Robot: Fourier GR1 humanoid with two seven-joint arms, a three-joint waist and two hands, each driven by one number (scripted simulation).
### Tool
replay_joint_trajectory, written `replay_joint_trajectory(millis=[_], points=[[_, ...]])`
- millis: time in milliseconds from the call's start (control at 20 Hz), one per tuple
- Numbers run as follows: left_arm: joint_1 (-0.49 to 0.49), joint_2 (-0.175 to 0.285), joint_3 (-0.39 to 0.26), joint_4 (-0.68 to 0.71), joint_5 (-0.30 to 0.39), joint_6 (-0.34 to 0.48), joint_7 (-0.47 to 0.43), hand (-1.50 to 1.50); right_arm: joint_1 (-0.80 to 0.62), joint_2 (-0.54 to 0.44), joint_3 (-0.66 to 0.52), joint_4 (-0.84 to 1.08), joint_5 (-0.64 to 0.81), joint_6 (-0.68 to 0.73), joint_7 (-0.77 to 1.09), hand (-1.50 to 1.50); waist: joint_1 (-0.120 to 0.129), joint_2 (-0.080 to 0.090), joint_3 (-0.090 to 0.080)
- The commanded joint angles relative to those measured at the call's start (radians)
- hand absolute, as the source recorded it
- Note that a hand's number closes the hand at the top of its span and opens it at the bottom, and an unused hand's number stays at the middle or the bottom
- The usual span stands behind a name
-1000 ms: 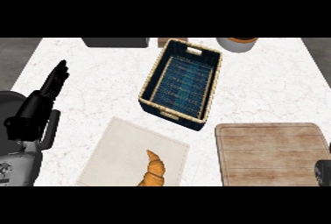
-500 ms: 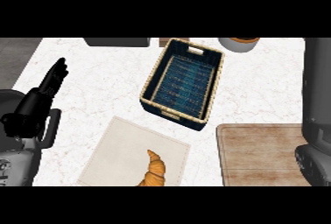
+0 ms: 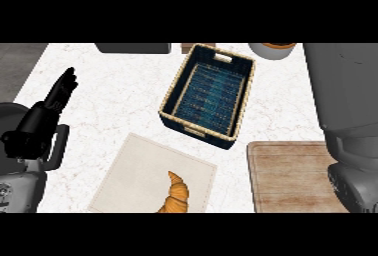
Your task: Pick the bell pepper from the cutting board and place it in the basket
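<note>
Bell pepper hidden; right forearm (image 3: 347, 100) now covers the cutting board's (image 3: 288, 175) right side.
Half a second ago that arm only lined the edge. Left hand (image 3: 44, 117) rests open at the left edge, fingers straight; right hand out of view. Bare counter (image 3: 118, 85) lies between left hand and basket (image 3: 246, 100).

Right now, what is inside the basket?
Inside the basket only its dark blue slatted floor shows; nothing lies on it. The near wall covers a thin strip of that floor.
</note>
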Motion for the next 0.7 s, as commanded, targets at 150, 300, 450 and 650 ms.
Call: replay_joint_trajectory(millis=[150, 300, 450, 650], points=[[0.027, -0.006, 0.001, 0.026, -0.01, 0.001, -0.045, 0.0, 0.011, -0.037, 0.122, 0.06, 0.092, 0.093, 0.008, 1.5, -0.005, 0.0, 0.0], [0.047, -0.01, 0.008, 0.021, -0.022, 0.018, -0.081, 0.0, 0.004, -0.039, 0.166, 0.068, 0.106, 0.148, -0.017, 1.5, -0.005, 0.0, 0.0], [0.014, -0.045, -0.044, -0.025, -0.054, 0.039, 0.006, 0.0, 0.001, -0.062, 0.114, 0.161, 0.075, 0.142, -0.084, -1.5, 0.003, 0.002, 0.0], [0.0, -0.044, -0.03, -0.017, -0.04, 0.033, 0.026, 0.0, 0.044, 0.012, 0.088, 0.07, 0.016, 0.172, 0.006, -1.5, -0.009, -0.004, 0.001]])
